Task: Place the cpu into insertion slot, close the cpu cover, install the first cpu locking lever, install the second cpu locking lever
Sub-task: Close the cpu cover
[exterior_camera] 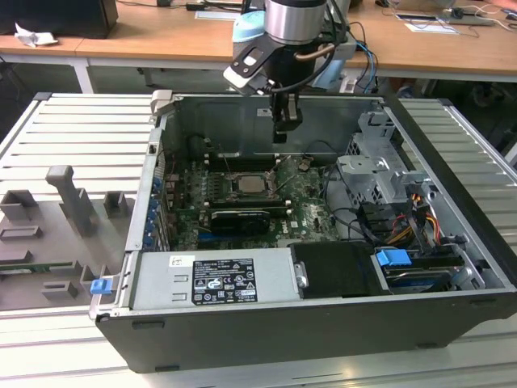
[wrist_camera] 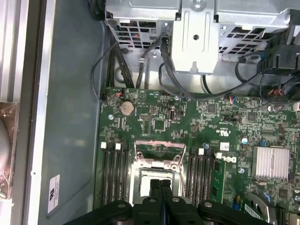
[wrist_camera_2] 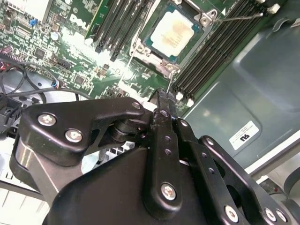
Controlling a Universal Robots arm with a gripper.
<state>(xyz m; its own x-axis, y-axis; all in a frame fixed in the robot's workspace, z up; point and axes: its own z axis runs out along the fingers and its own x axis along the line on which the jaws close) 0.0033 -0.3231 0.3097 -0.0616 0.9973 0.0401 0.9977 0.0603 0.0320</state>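
The cpu is seated flat in the insertion slot, located by its rim. The claw is held above it, fingers pressed together with nothing gripped, a form judged suited to pressing

The computer case is lying open on the bench, filling the centre and right of the exterior view. The motherboard is lying on the case's floor. The cpu is sitting in the insertion slot at the frame's centre, with memory slots running along both its sides. A graphics card is lying just below the slot in the frame. The power supply is sitting lower still, along the case's near wall. The drive cage is standing at centre right. The tool is hanging above the slot, at upper centre. Fixture blocks are standing on the bench at the exterior view's left.
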